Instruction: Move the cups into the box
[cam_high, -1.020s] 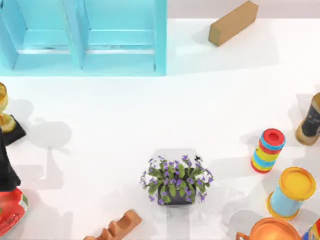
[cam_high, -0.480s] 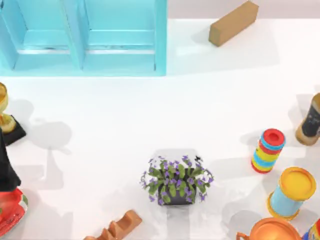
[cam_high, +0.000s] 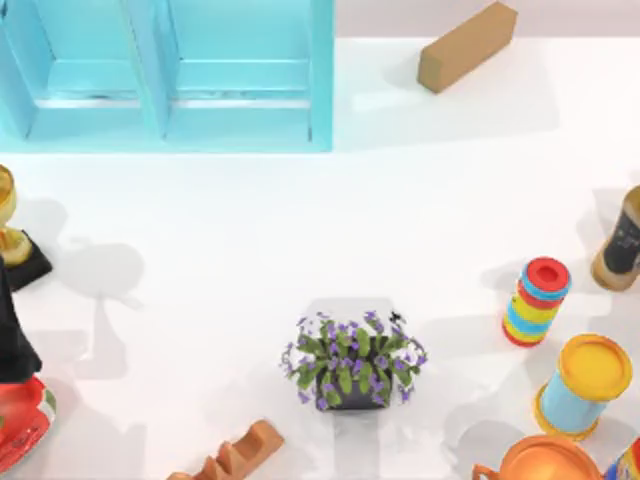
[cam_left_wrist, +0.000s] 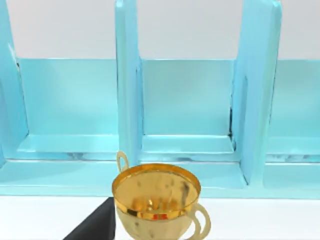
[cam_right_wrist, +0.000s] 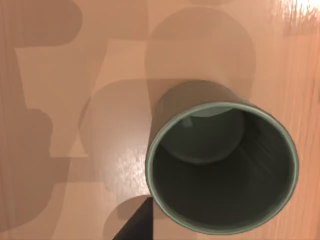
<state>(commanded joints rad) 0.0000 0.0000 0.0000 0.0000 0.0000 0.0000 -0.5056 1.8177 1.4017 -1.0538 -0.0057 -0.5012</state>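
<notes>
The box (cam_high: 320, 75) is a large cyan walled container at the far left of the table, with an inner divider. In the left wrist view the box (cam_left_wrist: 187, 97) stands straight ahead, its upright partitions facing the camera. A dark olive-grey cup (cam_right_wrist: 220, 190) stands upright in the right wrist view, seen from straight above with its mouth open and nothing inside. It rests on a brown, wood-toned surface, and a dark wedge touches the picture's edge beside it.
A gold trophy (cam_high: 8, 235) on a black base stands at the left edge, also close in front of the box as the trophy (cam_left_wrist: 156, 200). A tan block (cam_high: 466, 45), a potted plant (cam_high: 352, 362), a striped cylinder (cam_high: 536, 300) and a yellow-lidded tub (cam_high: 585, 385) stand around.
</notes>
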